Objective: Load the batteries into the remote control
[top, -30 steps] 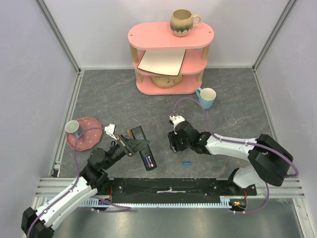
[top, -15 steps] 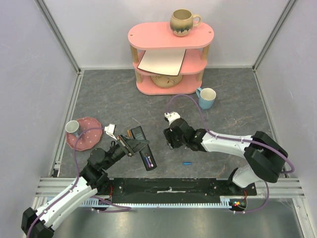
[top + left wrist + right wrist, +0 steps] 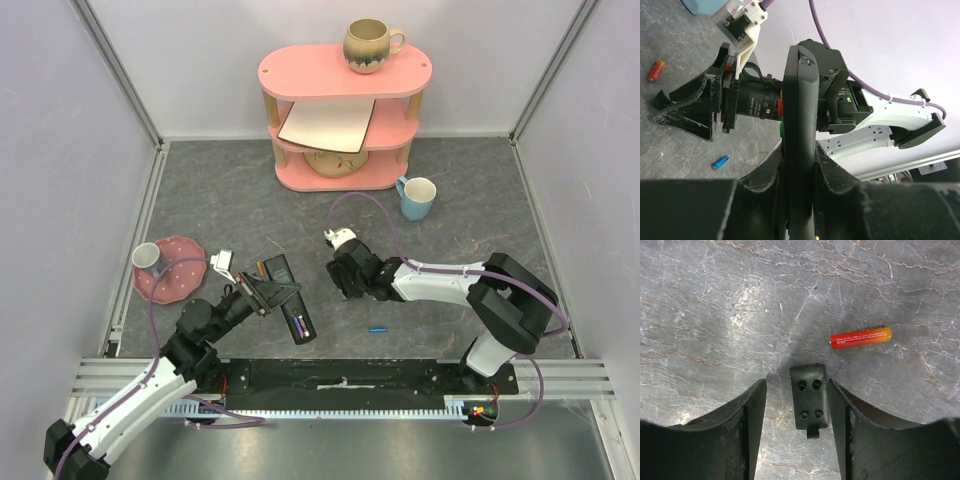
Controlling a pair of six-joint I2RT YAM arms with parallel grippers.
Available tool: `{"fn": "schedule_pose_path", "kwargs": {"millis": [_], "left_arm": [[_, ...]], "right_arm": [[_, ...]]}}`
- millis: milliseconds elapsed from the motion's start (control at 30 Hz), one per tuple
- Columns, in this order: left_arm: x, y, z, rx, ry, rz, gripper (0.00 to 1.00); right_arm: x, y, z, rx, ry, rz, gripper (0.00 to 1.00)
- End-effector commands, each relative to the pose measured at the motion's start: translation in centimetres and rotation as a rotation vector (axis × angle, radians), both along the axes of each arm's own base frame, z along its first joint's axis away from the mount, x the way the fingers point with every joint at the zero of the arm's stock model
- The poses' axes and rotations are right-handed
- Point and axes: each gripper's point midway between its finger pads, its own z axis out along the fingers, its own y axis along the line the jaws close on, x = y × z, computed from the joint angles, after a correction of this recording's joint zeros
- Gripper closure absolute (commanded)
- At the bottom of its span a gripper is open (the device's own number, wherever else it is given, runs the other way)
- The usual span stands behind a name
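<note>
The left gripper (image 3: 262,295) is clenched on the remote control (image 3: 288,297) near the front edge of the table (image 3: 220,200). Purple batteries (image 3: 298,323) sit in its open back. The right gripper (image 3: 797,385), released, straddles a small black cover (image 3: 809,402), and a red-orange battery (image 3: 861,337) lies just beyond. A blue cylinder (image 3: 377,328) lies nearby. Open table runs back to the pink shelf (image 3: 345,110) and blue mug (image 3: 416,197).
</note>
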Motion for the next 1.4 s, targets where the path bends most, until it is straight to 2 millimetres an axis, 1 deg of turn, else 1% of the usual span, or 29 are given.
{"fn": "schedule_pose_path", "kwargs": {"millis": [0,100,300,367,500,567,633,733,900,1367], "left_arm": [[0.2,0.3,-2.8,0.021,0.031,0.018,0.98],[0.2,0.3,-2.8,0.023,0.031,0.017,0.98],[0.2,0.3,-2.9,0.023,0.033,0.016,0.98],[0.1,0.2,-2.9,0.022,0.034,0.012,0.98],[0.1,0.2,-3.0,0.02,0.037,0.013,0.98],[0.1,0.3,-3.0,0.019,0.038,0.014,0.98],[0.1,0.2,-3.0,0.019,0.038,0.013,0.98],[0.1,0.2,-3.1,0.019,0.038,0.013,0.98],[0.1,0.2,-3.1,0.018,0.039,0.013,0.98],[0.2,0.3,-3.4,0.022,0.046,0.016,0.98]], "right_arm": [[1.3,1.1,1.0,0.015,-0.052,0.001,0.42],[1.1,0.9,0.6,0.01,-0.046,0.002,0.44],[1.1,0.8,1.2,0.028,-0.062,-0.003,0.43],[1.2,0.8,1.6,0.029,-0.07,-0.008,0.42],[1.3,1.3,3.4,0.079,-0.095,-0.013,0.4],[1.3,1.6,3.9,0.09,-0.099,-0.006,0.4],[1.1,1.9,3.9,0.09,-0.091,0.005,0.39],[0.8,2.0,3.3,0.082,-0.074,0.015,0.4],[0.3,1.7,1.7,0.06,-0.044,0.019,0.4],[-0.1,0.6,-0.9,-0.006,-0.01,0.004,0.41]]}}
